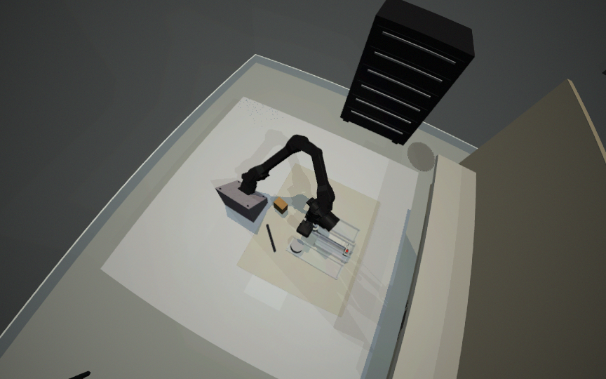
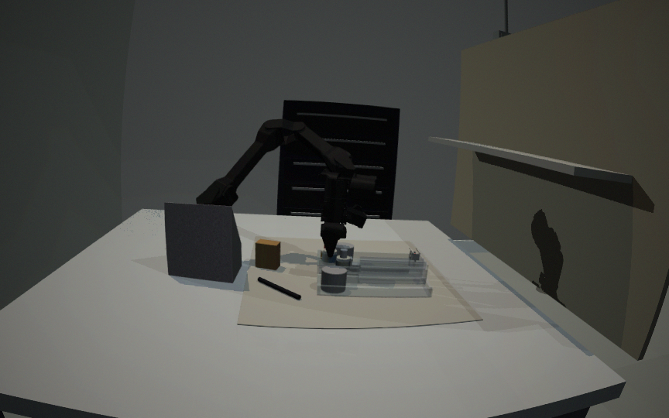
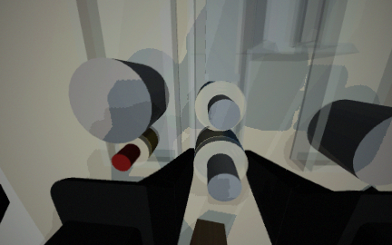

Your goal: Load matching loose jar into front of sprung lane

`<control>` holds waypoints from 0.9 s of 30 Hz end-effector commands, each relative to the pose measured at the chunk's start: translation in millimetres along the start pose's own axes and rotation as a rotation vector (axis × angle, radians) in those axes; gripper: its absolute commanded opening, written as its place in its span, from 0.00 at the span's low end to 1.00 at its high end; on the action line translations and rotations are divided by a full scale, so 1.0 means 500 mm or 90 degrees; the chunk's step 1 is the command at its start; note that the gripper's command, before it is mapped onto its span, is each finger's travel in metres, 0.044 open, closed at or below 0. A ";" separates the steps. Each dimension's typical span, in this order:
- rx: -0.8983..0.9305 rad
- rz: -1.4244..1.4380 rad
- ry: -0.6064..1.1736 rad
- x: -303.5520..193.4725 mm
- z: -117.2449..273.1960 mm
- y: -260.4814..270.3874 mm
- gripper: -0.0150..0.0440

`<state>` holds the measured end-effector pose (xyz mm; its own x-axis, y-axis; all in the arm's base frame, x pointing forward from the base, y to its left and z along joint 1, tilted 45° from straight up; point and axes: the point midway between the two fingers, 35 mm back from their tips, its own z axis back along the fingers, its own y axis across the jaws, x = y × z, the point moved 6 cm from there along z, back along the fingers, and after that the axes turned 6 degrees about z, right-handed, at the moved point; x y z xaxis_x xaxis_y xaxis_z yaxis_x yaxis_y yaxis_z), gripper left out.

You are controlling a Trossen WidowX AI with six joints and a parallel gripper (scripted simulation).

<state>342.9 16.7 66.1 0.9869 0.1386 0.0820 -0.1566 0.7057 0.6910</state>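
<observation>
At lane front | jaws pinching 1 small jar (image 3: 221, 174) | 1 matching jar (image 3: 220, 108) behind | 2 wide jars (image 3: 114, 100)

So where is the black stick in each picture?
Top: the black stick lies on the beige mat, between the grey block and the clear lanes.
Exterior: on the mat's left part, in front of the brown box.
Wrist: not in it.
Shared landmark: the beige mat.
</observation>
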 end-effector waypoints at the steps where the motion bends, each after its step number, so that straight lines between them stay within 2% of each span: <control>1: 0.003 0.005 -0.011 0.007 -0.002 0.001 0.25; 27: 0.003 0.005 -0.011 0.005 -0.021 0.001 0.25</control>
<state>343.1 23.2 60.0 0.9864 0.1392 0.0874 -0.1608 0.7069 0.6888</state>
